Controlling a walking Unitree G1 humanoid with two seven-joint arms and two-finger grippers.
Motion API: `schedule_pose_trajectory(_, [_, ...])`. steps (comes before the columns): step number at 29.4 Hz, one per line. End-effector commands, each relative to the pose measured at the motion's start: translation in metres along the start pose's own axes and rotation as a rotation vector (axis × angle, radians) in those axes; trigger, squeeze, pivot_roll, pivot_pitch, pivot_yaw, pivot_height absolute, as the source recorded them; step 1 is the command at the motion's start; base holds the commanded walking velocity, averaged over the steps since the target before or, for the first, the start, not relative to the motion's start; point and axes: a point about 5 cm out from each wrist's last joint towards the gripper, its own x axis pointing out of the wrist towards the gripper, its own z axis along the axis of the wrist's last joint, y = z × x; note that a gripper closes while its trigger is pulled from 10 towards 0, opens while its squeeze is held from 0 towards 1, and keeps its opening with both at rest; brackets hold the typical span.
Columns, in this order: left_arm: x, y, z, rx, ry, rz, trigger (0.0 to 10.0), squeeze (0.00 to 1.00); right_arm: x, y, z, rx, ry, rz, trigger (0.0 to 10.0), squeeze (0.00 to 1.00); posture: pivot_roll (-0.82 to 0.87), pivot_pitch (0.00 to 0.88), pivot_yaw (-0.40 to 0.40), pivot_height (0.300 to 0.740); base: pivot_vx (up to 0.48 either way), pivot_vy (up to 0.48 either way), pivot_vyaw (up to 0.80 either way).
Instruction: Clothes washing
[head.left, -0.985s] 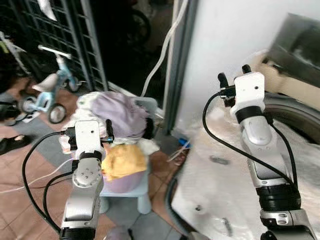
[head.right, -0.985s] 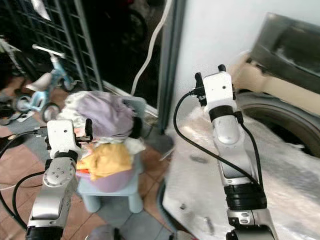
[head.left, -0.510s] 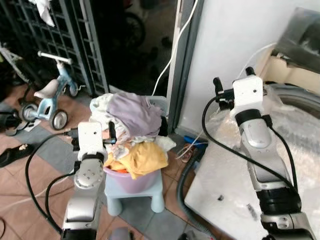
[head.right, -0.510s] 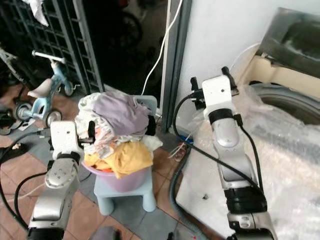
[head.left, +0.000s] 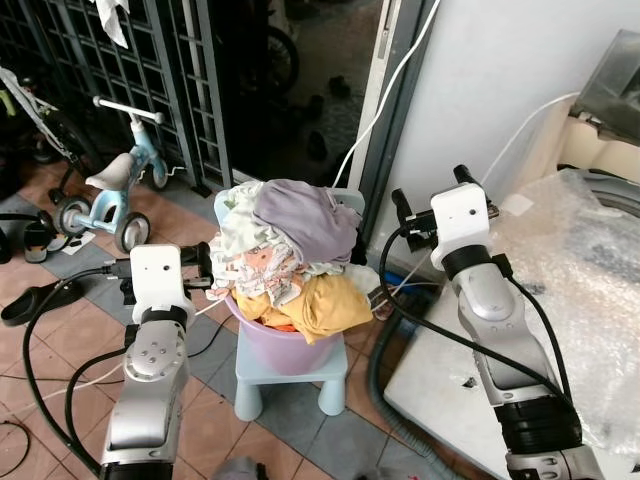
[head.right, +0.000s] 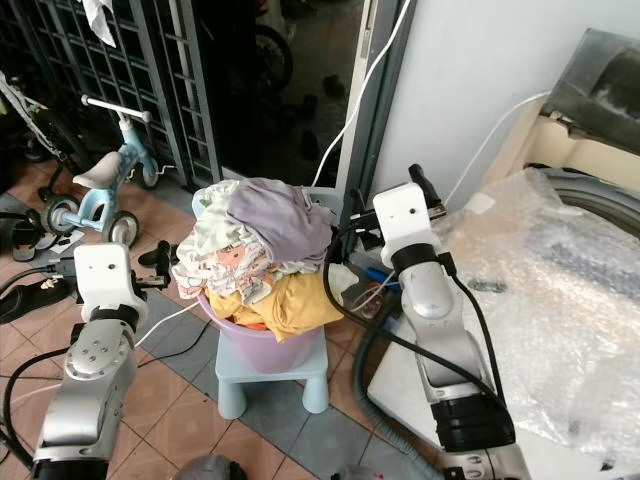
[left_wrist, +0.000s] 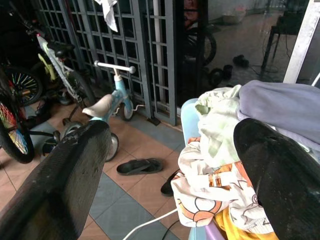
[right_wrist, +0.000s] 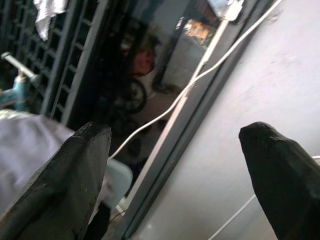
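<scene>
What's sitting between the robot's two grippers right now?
The heaped laundry basin on its blue stool, seen between left gripper and right gripper in the eye views.

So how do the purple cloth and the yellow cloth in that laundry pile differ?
The purple cloth lies on top of the pile; the yellow cloth sits low, spilling over the tub rim. The purple cloth looks larger and spreads across the heap, while the yellow cloth is a smaller bunch at the front. The purple is pale, the yellow bright. Both are crumpled and share the tub on the blue stool.
</scene>
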Motion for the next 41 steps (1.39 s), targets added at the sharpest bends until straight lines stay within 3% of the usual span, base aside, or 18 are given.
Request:
schedule_pose_trajectory(1, [0.000,-0.001,0.000,-0.003,0.005,-0.010,10.0,0.00,-0.002,0.004,-0.010,0.002,0.054,0.035,10.0,0.00,0.01,0.000,-0.027,0.740,0.000,0.000,0.00])
schedule_pose_trajectory(8, [-0.001,-0.002,0.000,-0.005,0.007,-0.020,10.0,0.00,-0.007,0.014,-0.024,0.013,0.129,0.117,10.0,0.00,0.01,0.000,-0.027,0.740,0.111,0.000,0.00])
schedule_pose_trajectory(16, [-0.003,-0.001,-0.002,-0.004,0.011,-0.026,10.0,0.00,-0.009,0.017,-0.024,0.031,0.129,0.140,10.0,0.00,0.01,0.000,-0.028,0.740,0.278,0.000,0.00])
schedule_pose_trajectory(24, [-0.004,-0.001,-0.003,-0.011,0.017,-0.025,10.0,0.00,-0.011,0.026,-0.027,0.006,0.137,0.238,10.0,0.00,0.01,0.000,-0.031,0.740,0.305,0.000,0.00])
schedule_pose_trajectory(35, [-0.006,-0.002,-0.003,-0.014,0.020,-0.027,10.0,0.00,-0.013,0.034,-0.029,0.001,0.148,0.283,10.0,0.00,0.01,0.000,-0.036,0.740,0.282,0.000,0.71])
schedule_pose_trajectory(41, [-0.008,-0.001,-0.004,-0.012,0.026,-0.025,10.0,0.00,-0.012,0.033,-0.033,0.006,0.172,0.274,10.0,0.00,0.02,0.000,-0.038,0.740,0.282,0.000,0.00])
